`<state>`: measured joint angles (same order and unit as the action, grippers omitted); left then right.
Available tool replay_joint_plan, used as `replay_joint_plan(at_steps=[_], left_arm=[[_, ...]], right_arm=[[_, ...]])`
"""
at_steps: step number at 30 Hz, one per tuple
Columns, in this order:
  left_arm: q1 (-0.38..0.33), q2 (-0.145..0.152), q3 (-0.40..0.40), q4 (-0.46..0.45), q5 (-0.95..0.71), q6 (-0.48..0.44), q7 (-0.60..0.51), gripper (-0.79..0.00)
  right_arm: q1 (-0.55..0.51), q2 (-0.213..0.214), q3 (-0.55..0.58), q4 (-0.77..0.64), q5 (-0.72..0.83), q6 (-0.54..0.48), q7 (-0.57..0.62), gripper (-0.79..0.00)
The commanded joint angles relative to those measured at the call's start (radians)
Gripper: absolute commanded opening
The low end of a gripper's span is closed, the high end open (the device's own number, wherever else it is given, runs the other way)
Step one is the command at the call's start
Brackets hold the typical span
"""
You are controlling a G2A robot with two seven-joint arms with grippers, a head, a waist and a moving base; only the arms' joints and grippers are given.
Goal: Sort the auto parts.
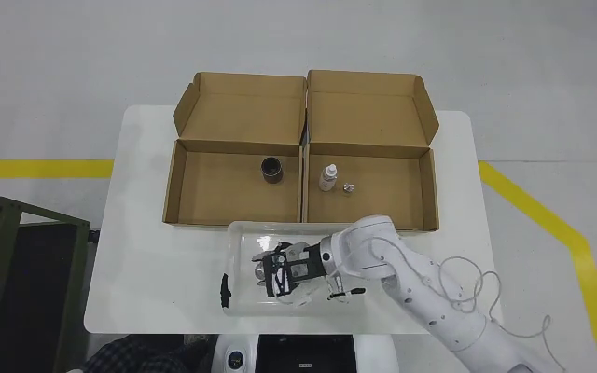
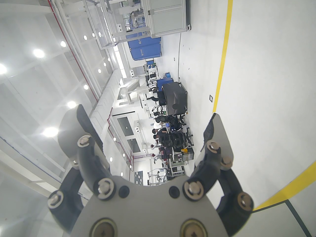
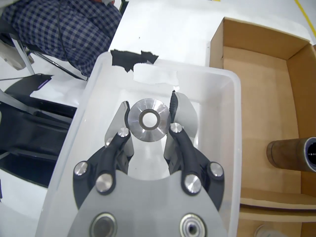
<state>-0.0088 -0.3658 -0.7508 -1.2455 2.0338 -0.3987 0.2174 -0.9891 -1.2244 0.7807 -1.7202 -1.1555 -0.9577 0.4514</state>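
Gripping a metal disc (image 3: pixel 148 120) in the right jaws, up above the clear bin (image 3: pixel 219 114) at the desk's (image 1: pixel 140 261) near edge. Bin walls below on both sides. Just beyond, a cardboard box (image 1: pixel 210 191) with a dark tube (image 1: pixel 271 169). Beside it, a second box (image 1: pixel 392 191) with a bottle (image 1: pixel 327 176) and small metal piece (image 1: pixel 349 187). Left jaws spread wide, holding nothing.

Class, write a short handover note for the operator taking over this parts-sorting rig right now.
Left tool: open, empty, pointing out into the room.
Right tool: above the clear plastic bin, shut on a silver metal disc with a centre hole.
Done: dark brown cylindrical sleeve lies in the left cardboard box; small white bottle and small silver metal piece in the right cardboard box.
Left: box the disc.
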Motion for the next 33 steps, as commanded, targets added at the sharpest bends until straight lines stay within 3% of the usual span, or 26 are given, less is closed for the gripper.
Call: replay_joint_plan(at_steps=[1,20,33], left_arm=[[0.0,0.0,0.0,0.0,0.0,0.0,0.0,0.0],[0.0,0.0,0.0,0.0,0.0,0.0,0.0,0.0],[0.0,0.0,0.0,0.0,0.0,0.0,0.0,0.0]], right_arm=[[-0.007,0.002,0.02,0.003,0.039,0.012,-0.042,-0.785],[-0.016,0.022,0.183,-0.07,0.13,0.096,-0.208,-0.785],[-0.022,0.023,0.212,-0.079,0.169,0.112,-0.279,-0.785]])
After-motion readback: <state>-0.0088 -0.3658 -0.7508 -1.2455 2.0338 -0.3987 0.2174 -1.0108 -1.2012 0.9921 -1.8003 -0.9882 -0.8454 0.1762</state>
